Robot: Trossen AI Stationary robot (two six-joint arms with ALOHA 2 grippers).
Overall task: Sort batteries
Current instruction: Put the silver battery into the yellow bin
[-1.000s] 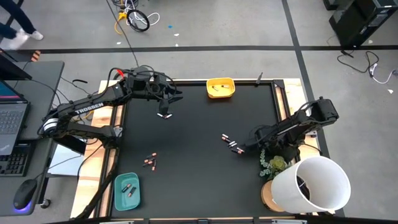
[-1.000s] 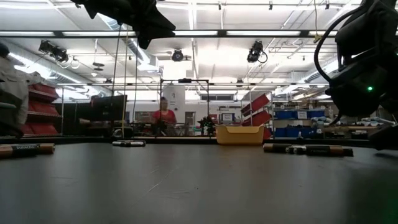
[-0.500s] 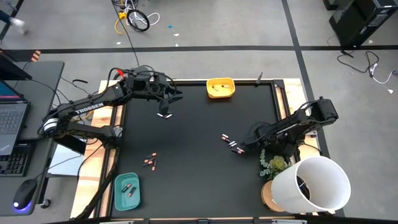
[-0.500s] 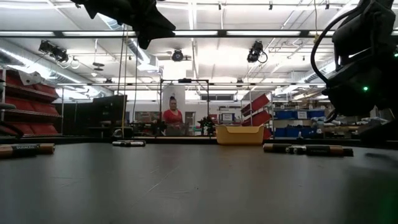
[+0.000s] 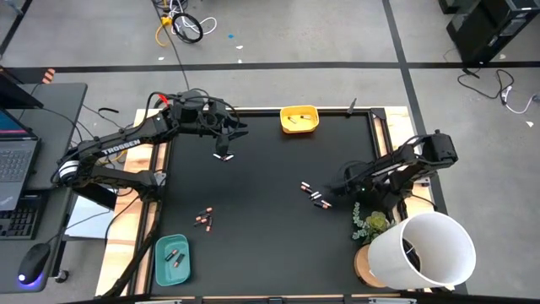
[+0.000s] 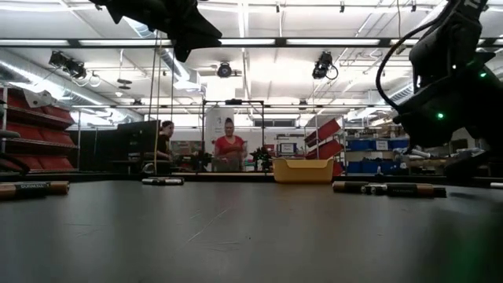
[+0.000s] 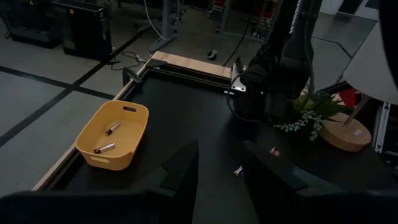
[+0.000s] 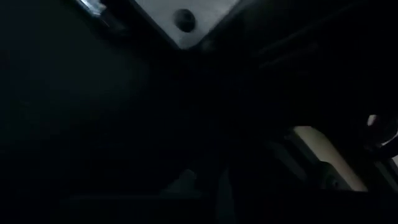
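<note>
Three small batteries [image 5: 314, 195] lie on the black table right of centre, and a few more [image 5: 203, 219] lie at the near left. A yellow tray [image 5: 299, 119] at the far edge holds two batteries [image 7: 109, 137]. A teal tray [image 5: 172, 258] at the near left corner holds two more. My left gripper [image 5: 226, 145] hangs high over the far left of the table, open and with nothing in it [image 7: 217, 168]. My right gripper [image 5: 342, 181] is low over the table near its right edge, just right of the three batteries.
A small plant [image 5: 371, 224] and a big white cylinder [image 5: 430, 249] stand at the near right corner, close to the right arm. A side desk with a laptop and mouse [image 5: 29, 262] stands left of the table. People show in the room beyond [image 6: 228, 149].
My right gripper has swung a little toward the table's far edge, away from the three batteries, which lie as before. The left arm has kept still.
</note>
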